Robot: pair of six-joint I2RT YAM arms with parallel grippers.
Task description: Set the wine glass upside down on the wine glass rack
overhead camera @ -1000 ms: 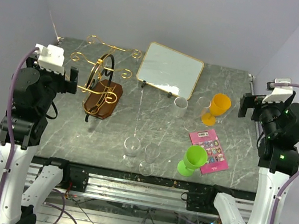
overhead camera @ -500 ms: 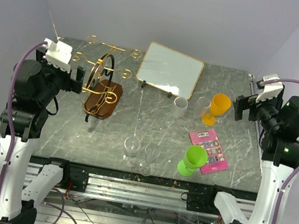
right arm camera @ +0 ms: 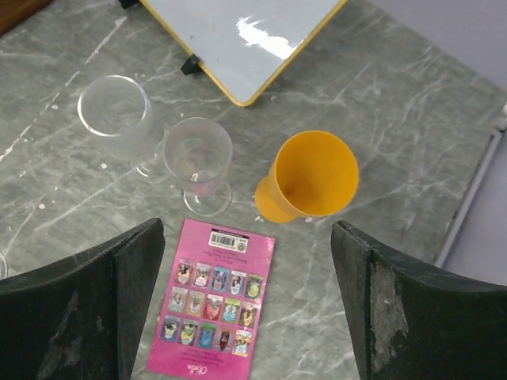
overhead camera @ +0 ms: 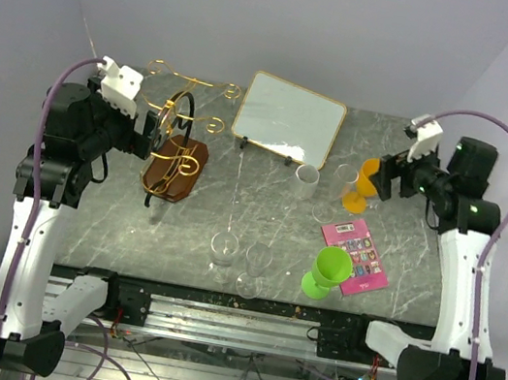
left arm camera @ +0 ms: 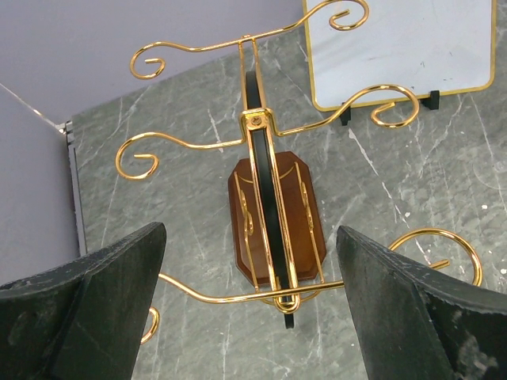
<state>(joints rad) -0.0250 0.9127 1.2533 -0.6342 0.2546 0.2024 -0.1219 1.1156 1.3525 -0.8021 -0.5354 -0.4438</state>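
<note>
The wine glass rack (overhead camera: 173, 133) is a gold wire stand on a dark-brown wooden base (overhead camera: 175, 168) at the back left. In the left wrist view the rack (left arm camera: 268, 198) lies right below and ahead of my left gripper (left arm camera: 249, 317), which is open and empty, a gold arm crossing between its fingers. Several clear wine glasses stand upright: two at the back right (overhead camera: 307, 180) (overhead camera: 344, 180) and two near the front (overhead camera: 224, 249) (overhead camera: 256, 259). My right gripper (overhead camera: 382, 179) is open and empty above the orange cup.
A gold-framed white board (overhead camera: 289, 118) leans at the back centre. An orange cup (overhead camera: 371, 183) stands beside the back glasses, under my right gripper. A pink card (overhead camera: 356, 255) and a green cup (overhead camera: 328, 270) lie at the front right.
Both arms have swung inward over the table: the left gripper toward the rack, the right gripper toward the orange cup and back glasses. No object has moved.
</note>
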